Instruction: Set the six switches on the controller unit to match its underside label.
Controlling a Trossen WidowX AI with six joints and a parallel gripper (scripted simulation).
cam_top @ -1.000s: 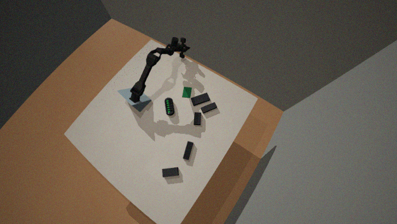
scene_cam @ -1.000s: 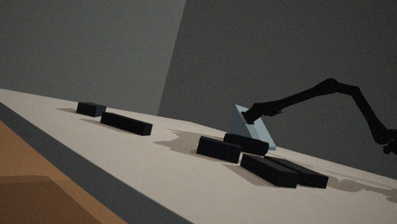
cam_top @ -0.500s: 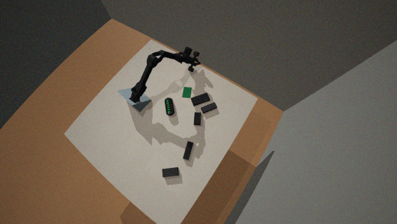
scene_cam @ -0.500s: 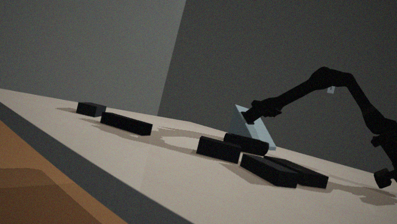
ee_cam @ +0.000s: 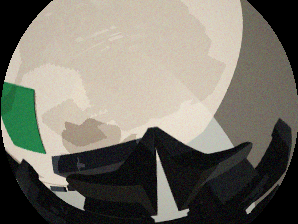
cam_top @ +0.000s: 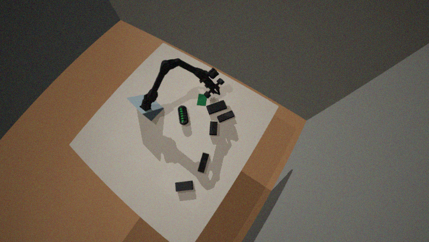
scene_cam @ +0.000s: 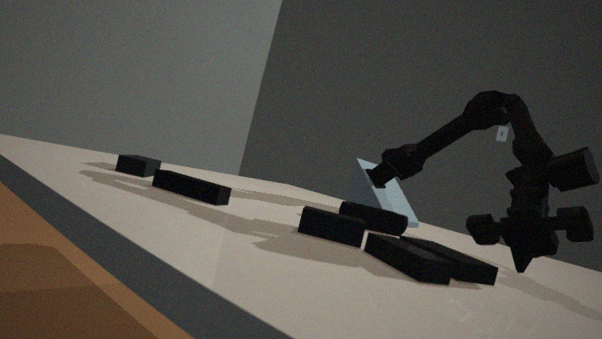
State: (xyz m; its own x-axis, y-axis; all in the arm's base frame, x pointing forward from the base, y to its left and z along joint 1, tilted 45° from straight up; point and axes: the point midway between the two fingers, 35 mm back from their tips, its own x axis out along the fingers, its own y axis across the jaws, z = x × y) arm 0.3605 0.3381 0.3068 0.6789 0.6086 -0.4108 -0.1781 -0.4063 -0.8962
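My gripper [cam_top: 218,92] [scene_cam: 520,269] [ee_cam: 153,131] is clenched on nothing, above the bench beyond the green square [cam_top: 201,99] [ee_cam: 22,119]; the controller unit [cam_top: 179,115] [scene_cam: 373,218] lies on the square's opposite side, nearer the arm's base [cam_top: 136,99] [scene_cam: 406,210], well apart from my fingertips.

Pale-topped table [cam_top: 119,144] [scene_cam: 176,235] [ee_cam: 125,65]: rounded switch unit [cam_top: 183,115] [scene_cam: 372,218], green square [cam_top: 201,99] [ee_cam: 22,119], five dark blocks lying about on it.

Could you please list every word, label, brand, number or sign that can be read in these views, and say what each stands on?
No text can be read in any view.
Controller unit: no switch numbers legible; its underside label is out of sight.
Small pale plate on the wall: a dark mark, too small to read.
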